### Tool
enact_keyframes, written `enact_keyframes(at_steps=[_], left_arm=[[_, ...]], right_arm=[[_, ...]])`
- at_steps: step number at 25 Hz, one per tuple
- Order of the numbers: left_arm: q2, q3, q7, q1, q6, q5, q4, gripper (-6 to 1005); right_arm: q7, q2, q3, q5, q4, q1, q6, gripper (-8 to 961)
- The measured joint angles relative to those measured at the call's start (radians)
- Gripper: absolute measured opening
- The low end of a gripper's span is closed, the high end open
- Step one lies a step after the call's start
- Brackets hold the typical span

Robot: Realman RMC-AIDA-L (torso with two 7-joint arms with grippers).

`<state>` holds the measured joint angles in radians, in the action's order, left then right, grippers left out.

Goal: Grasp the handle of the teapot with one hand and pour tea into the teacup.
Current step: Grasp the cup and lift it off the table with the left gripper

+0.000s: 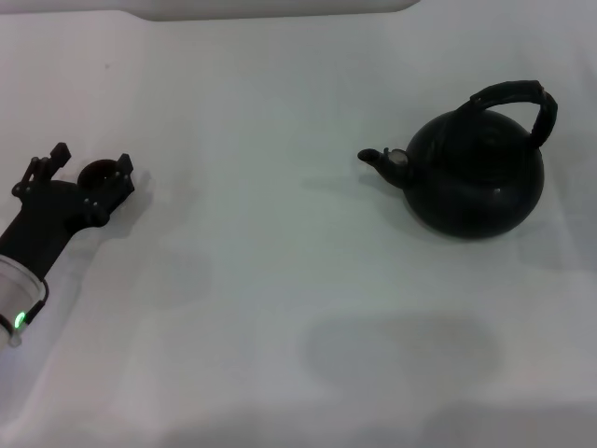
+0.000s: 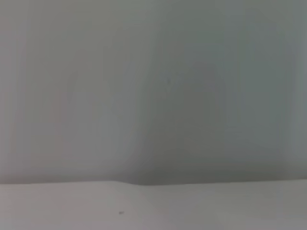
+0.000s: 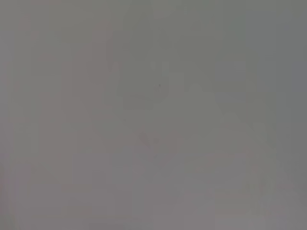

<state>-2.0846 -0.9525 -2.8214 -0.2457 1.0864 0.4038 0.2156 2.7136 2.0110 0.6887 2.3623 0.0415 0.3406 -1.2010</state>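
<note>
The teapot (image 1: 476, 175) stands on the table (image 1: 280, 308), its spout (image 1: 378, 160) pointing left toward the teacup (image 1: 97, 174) and its handle (image 1: 519, 101) arching over its top. The teacup sits on the table well left of the teapot. The left gripper (image 1: 90, 168) is at the teacup, one finger on either side, its arm reaching in from the teapot's near left.

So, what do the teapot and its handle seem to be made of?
The teapot looks like dark cast iron or glazed ceramic: matte black with a faint sheen; I cannot tell which. The handle looks wrapped in black cord or rattan, judging by its ribbed texture.
</note>
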Motion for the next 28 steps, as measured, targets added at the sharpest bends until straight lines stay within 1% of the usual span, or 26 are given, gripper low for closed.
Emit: enact_keyframes(at_steps=[7, 13, 19, 28], left_arm=[[0.002, 0.001, -0.001, -0.015, -0.043, -0.004, -0.001, 890], [0.002, 0.001, -0.001, -0.018, -0.053, -0.006, -0.001, 891], [0.003, 0.004, -0.001, -0.032, -0.099, -0.007, -0.001, 890], [0.005, 0.009, -0.001, -0.040, -0.107, -0.006, -0.001, 890]], right_arm=[[0.000, 0.000, 0.000, 0.000, 0.000, 0.001, 0.000, 875], [0.000, 0.000, 0.000, 0.000, 0.000, 0.003, -0.001, 875], [0.000, 0.000, 0.000, 0.000, 0.000, 0.008, -0.001, 875], [0.000, 0.000, 0.000, 0.000, 0.001, 0.011, -0.001, 875]])
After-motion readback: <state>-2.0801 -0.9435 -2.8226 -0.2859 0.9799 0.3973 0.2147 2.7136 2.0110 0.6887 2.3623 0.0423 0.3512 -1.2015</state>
